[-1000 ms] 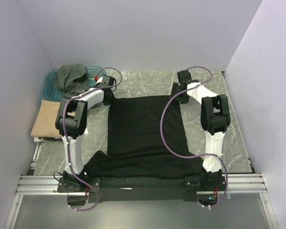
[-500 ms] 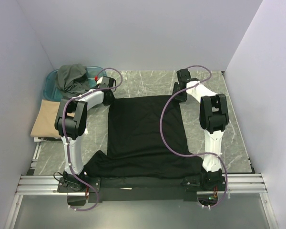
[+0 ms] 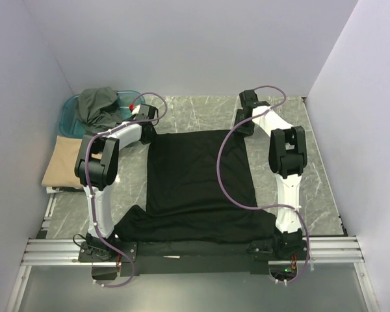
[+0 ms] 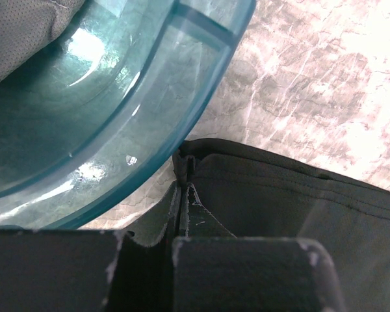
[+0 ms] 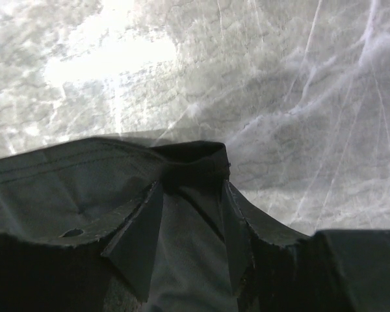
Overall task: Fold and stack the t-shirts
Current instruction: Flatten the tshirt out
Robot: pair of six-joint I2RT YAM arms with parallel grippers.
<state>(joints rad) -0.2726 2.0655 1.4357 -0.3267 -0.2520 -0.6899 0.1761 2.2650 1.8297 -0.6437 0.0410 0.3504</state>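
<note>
The black t-shirt (image 3: pixel 195 175) lies spread flat in the middle of the table, its sleeves near the arm bases. My left gripper (image 3: pixel 147 125) is at its far left corner, shut on the hem (image 4: pixel 182 188), close to the teal tub (image 4: pixel 117 130). My right gripper (image 3: pixel 242 125) is at the far right corner; its jaws stand apart (image 5: pixel 192 188) with the puckered black cloth (image 5: pixel 65 182) lying between them. The dark grey-olive shirt (image 3: pixel 96 104) is bunched in the tub (image 3: pixel 68 112). The tan-beige shirt (image 3: pixel 64 162) lies folded at the left edge.
White walls close the table at the back and both sides. Marble tabletop (image 3: pixel 286 117) shows beyond the shirt's far edge and at the right. A metal rail (image 3: pixel 195 250) runs along the near edge, and purple cables loop over both arms.
My right arm has shifted slightly away and to the left at the shirt's far right corner. The left arm and the shirt have hardly moved.
</note>
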